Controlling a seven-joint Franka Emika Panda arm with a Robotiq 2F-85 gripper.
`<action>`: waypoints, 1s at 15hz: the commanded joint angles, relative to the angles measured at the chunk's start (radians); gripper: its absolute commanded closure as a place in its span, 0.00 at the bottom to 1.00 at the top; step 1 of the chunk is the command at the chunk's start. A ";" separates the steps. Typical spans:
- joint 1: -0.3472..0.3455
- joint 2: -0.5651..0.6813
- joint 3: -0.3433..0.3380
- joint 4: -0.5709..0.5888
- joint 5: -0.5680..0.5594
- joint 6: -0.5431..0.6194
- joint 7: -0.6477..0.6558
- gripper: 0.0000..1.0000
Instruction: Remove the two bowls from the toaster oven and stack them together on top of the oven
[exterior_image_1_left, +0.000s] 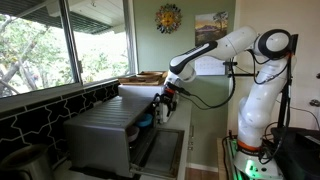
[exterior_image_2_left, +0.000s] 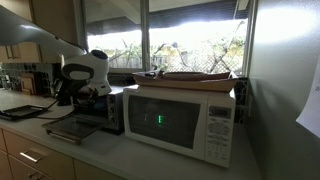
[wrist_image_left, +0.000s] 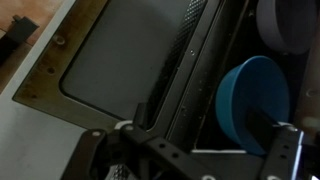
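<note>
Closest to the wrist lens are the jaws, spread wide with nothing between them, one dark finger (wrist_image_left: 286, 150) framing the right of the picture. Just beyond them sits the light blue bowl (wrist_image_left: 255, 100), inside the mouth of the toaster oven (exterior_image_1_left: 100, 132), a little past the hinge of the dropped-down door (wrist_image_left: 120, 70). Deeper in, at the upper corner of the wrist view, a paler round shape (wrist_image_left: 292, 25) shows. I take it for the second bowl, though its colour reads grey to me and I cannot be sure. In both exterior views the arm (exterior_image_1_left: 230, 45) bends down to the oven's open front, above the door. I judge this to be the approach to the first bowl, with neither bowl out yet. Next I need to ease the jaws forward so one finger goes inside the blue bowl's rim and the other outside, clamp on the wall, then draw it out without catching the oven's upper edge. Beside the oven on the worktop (exterior_image_2_left: 120, 162) stands a white microwave (exterior_image_2_left: 185, 118) with a wooden tray (exterior_image_2_left: 195, 76) on top, and I want to keep clear of both.
</note>
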 joint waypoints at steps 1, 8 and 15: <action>0.038 -0.004 0.012 -0.059 0.124 0.088 -0.079 0.00; 0.075 0.035 0.049 -0.087 0.285 0.222 -0.197 0.00; 0.094 0.065 0.089 -0.108 0.376 0.369 -0.235 0.20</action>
